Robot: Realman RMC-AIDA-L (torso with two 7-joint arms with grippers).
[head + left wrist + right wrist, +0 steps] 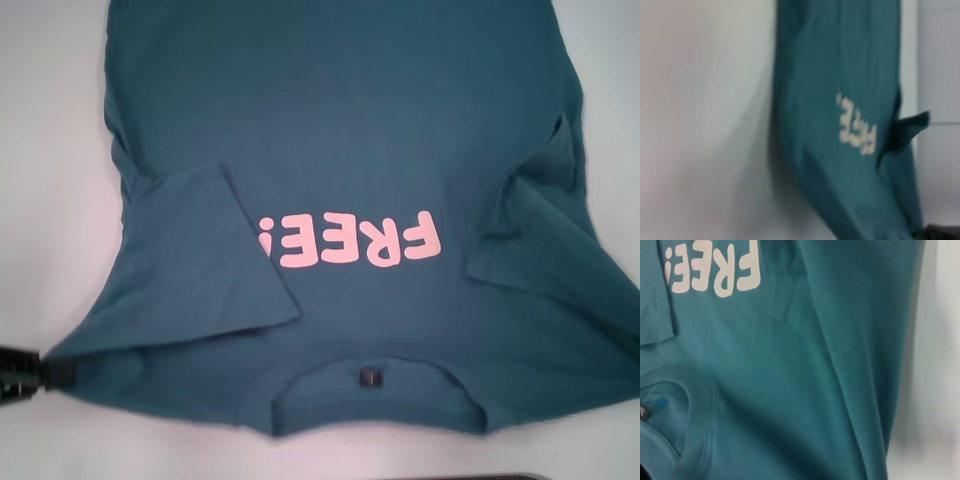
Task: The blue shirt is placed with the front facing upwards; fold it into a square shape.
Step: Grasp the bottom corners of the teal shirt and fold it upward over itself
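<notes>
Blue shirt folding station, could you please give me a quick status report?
Left gripper at shirt's near left shoulder corner; right gripper out of view. Blue shirt face up, both sleeves folded inward, body unfolded. Nothing in the way.

My head camera looks steeply down on the blue shirt (350,140); left wrist camera views it obliquely from farther off; right wrist sits close. All three share the pink print (350,243).

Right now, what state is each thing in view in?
blue shirt: spread front up on the table, collar toward the robot, not yet folded square.
left sleeve: folded inward over the chest, its corner covering the end of the print.
right sleeve: folded inward, lying clear of the print.
left end effector: at the shirt's left shoulder corner.
table: white, shirt lying on it.
</notes>
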